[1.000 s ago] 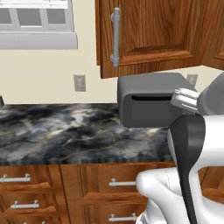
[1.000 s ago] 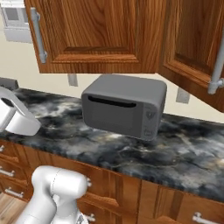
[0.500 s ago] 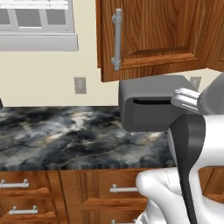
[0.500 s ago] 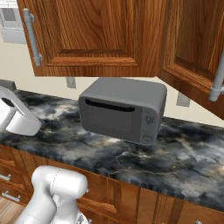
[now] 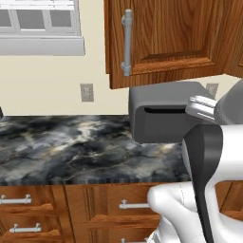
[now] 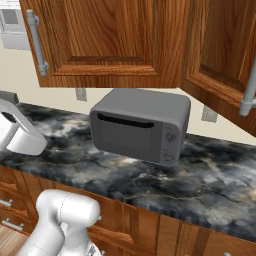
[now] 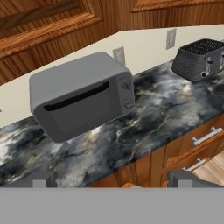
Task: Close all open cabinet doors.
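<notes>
In the left base view, a white-framed window (image 5: 40,28) is seen at the upper left, and a wall outlet (image 5: 87,92) is set in the cream wall above the dark marbled counter (image 5: 66,152). To the right of these, a cabinet door (image 5: 166,40) hangs above the counter: it is reddish-brown wood with a raised centre panel, and a long vertical silver-grey bar handle (image 5: 126,42) is mounted near its left edge. Its face is seen well forward of the wall, so it is taken to be standing open. Below it a grey microwave (image 5: 163,116) is set on the counter toward the back edge, with wooden drawer fronts (image 5: 118,209) under the counter's front edge. In the right base view the same door (image 6: 110,40) is seen at the upper left with its handle (image 6: 37,42) at the left edge, and a second cabinet door (image 6: 222,55) is swung out at an angle at the upper right, its handle (image 6: 249,87) near the right border; the microwave (image 6: 140,125) sits beneath the gap between the two. In the hand view the microwave (image 7: 81,96) lies left of centre, a dark toaster (image 7: 199,59) is placed farther along the counter at the upper right, and wooden door panels (image 7: 48,26) run across the top. The gripper (image 7: 113,183) is glimpsed at the bottom edge by two dark fingertips (image 7: 186,178) held well apart with nothing between them.
</notes>
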